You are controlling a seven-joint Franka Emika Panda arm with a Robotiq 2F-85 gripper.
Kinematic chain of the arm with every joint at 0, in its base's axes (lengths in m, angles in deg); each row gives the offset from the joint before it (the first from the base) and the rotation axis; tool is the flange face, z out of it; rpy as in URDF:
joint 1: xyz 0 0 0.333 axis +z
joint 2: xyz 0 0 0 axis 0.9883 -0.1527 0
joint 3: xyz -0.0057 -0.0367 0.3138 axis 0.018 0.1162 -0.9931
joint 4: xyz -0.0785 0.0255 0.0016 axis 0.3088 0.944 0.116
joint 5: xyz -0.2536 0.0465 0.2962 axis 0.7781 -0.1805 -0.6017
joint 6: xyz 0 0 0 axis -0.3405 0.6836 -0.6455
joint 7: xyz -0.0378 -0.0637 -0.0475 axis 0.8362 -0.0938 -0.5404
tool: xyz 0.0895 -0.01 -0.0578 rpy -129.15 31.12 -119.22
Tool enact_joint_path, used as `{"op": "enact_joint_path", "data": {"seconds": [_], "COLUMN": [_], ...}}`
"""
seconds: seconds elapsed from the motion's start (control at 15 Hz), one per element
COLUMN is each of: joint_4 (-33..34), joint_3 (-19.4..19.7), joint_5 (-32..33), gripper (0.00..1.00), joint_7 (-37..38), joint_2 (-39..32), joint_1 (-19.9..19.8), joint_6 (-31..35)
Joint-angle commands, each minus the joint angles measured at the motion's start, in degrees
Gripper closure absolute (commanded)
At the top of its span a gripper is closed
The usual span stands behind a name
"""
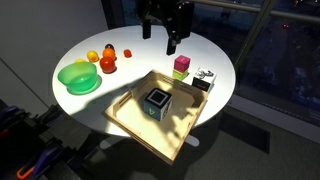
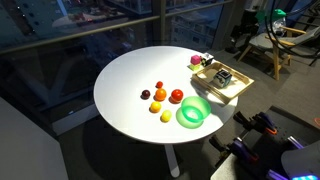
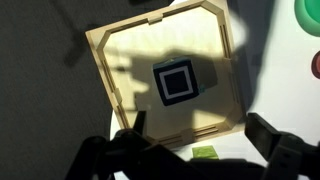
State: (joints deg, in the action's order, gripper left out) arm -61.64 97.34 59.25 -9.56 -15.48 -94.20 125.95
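My gripper [image 1: 170, 38] hangs open and empty high above the far side of the round white table [image 1: 140, 45]. In the wrist view its two dark fingers [image 3: 200, 140] spread wide below a shallow wooden tray [image 3: 105, 75]. A black, white and teal cube [image 3: 176, 82] lies in the middle of that tray. The tray [image 1: 130, 118] and the cube [image 1: 157, 102] show in both exterior views, and again in the wrist view as tray [image 2: 238, 88] and cube [image 2: 224, 75]. A pink and green block [image 1: 181, 66] stands just beyond the tray, nearest below the gripper. Its green base [image 3: 205, 152] shows between the fingers.
A black and white block [image 1: 205, 78] sits beside the pink one. A green bowl [image 1: 78, 77] and several small fruits [image 1: 107, 64] lie on the table beside the tray, also seen as bowl [image 2: 193, 112] and fruits [image 2: 160, 95]. The tray overhangs the table edge.
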Motion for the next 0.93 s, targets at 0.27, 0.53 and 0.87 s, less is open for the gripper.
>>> {"op": "enact_joint_path", "data": {"seconds": [0.27,0.53,0.87], "joint_4": [2.67,4.78,7.3], "joint_3": [-1.3,-1.36,-1.55], "joint_5": [0.21,0.24,0.79], "gripper": [0.0,0.0,0.0], "joint_7": [0.85,1.17,2.06], "joint_2": [-3.81,-7.23,-10.96], "joint_1": [-1.38,-1.87,-2.38], "joint_6": [-1.13,-2.08,-3.11]}}
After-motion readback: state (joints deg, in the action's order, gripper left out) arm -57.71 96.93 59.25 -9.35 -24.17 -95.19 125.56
